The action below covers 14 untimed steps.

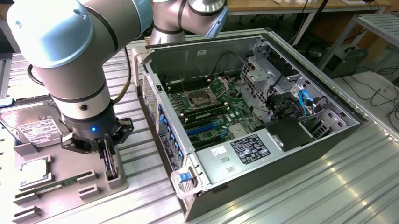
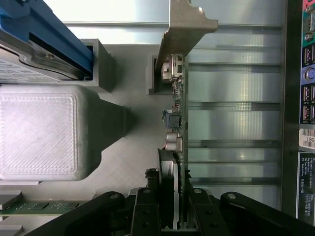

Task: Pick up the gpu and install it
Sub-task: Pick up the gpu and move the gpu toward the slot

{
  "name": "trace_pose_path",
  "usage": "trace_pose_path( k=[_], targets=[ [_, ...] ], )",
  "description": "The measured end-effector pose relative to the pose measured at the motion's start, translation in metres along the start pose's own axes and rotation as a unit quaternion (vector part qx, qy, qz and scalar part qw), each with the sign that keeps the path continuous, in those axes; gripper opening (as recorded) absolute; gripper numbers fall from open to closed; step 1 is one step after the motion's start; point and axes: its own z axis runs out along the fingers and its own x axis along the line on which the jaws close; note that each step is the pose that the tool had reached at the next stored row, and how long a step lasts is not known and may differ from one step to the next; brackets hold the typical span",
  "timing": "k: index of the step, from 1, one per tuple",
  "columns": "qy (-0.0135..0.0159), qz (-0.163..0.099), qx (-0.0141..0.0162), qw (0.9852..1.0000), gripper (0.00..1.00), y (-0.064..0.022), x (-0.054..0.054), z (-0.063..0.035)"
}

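The gpu stands on edge in a slot of the grey tray, left of the computer case in the exterior view. The wrist view looks down on its thin green board, its small components and its silver end bracket. Its round black fan faces one finger. My gripper is straight above it, with the black fingers pressed against both faces of the card. From outside, my gripper reaches down into the tray with the dark gpu between its fingers.
The open computer case lies on the ribbed metal table, motherboard facing up; its rear ports are close beside the card. The tray also carries a hard drive, a RAM stick and a raised grey block.
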Motion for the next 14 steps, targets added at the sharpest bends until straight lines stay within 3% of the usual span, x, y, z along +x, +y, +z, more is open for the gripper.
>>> trace_pose_path(
  k=[11,12,13,14],
  targets=[
    [0.0,0.0,-0.0001,1.0,0.27,0.0006,0.0,-0.0159],
    [0.0,0.0,-0.0002,1.0,0.27,0.0011,-0.001,-0.028],
    [0.0,0.0,-0.0001,1.0,0.27,0.0019,-0.001,-0.047],
    [0.0,0.0,-0.0001,1.0,0.27,0.0026,-0.001,-0.0569]
  ],
)
